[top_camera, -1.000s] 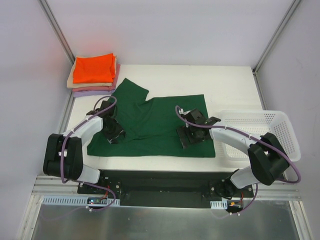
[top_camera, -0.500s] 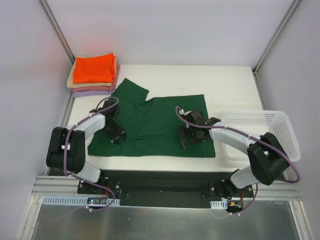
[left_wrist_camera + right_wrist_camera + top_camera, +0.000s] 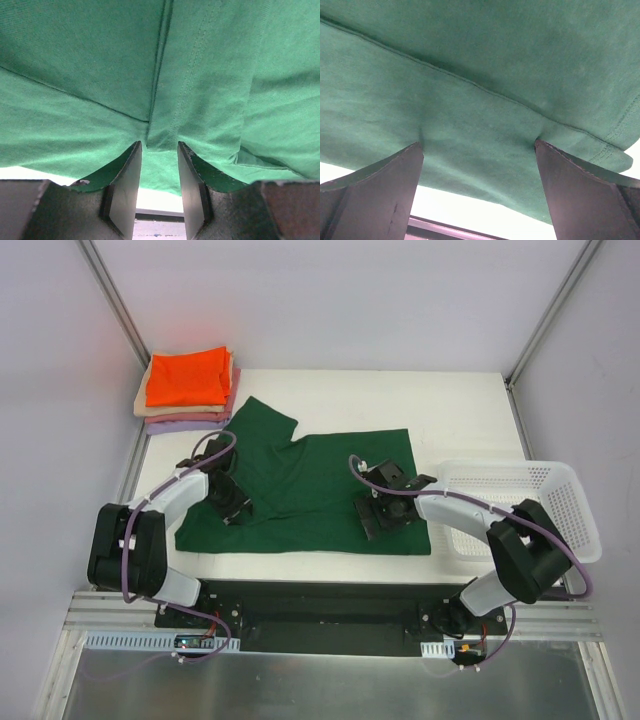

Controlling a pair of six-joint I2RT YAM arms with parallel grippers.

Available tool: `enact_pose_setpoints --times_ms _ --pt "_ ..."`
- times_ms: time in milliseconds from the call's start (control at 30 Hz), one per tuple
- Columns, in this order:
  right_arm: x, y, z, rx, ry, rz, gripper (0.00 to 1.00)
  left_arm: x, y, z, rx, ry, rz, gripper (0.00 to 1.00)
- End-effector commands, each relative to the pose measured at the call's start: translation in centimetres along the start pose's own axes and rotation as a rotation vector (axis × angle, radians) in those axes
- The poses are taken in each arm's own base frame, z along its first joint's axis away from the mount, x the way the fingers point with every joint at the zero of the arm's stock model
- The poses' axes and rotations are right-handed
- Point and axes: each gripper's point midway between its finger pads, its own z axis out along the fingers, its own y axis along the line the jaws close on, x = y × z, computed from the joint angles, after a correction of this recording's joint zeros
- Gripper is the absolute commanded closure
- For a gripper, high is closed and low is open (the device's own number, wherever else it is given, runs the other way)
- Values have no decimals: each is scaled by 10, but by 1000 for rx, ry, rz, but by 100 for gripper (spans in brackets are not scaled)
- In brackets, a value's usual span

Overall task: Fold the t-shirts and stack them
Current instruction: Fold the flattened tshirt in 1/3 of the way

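The large dark green cloth t-shirt (image 3: 320,475) lay spread flat on the white table (image 3: 400,400). The left gripper (image 3: 159,147) was closing just over it, still partly open; the right gripper (image 3: 479,145) stood spread wide, fingertips on the cloth.

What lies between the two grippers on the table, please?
Only the green shirt: in the top view its flat cloth covers the whole stretch from the left gripper to the right gripper.
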Motion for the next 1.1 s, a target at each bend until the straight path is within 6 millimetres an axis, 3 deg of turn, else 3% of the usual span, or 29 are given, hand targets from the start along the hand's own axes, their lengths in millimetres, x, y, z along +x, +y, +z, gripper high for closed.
enact_pose_setpoints --times_ms 0,467,600,933,1067 --pt "2 -4 1 25 24 -10 4 0 5 4 -58 10 -15 67" --pt "4 -8 1 42 38 -6 4 -5 0 9 -78 4 -63 83" --pt "5 -8 2 43 43 -8 4 -6 -3 8 -74 8 -66 94" --pt "5 -11 0 57 44 -7 4 -13 -12 -1 -40 -25 -53 100" --pt "5 -12 -1 60 45 -6 4 -18 -26 -6 -12 -38 -18 100"
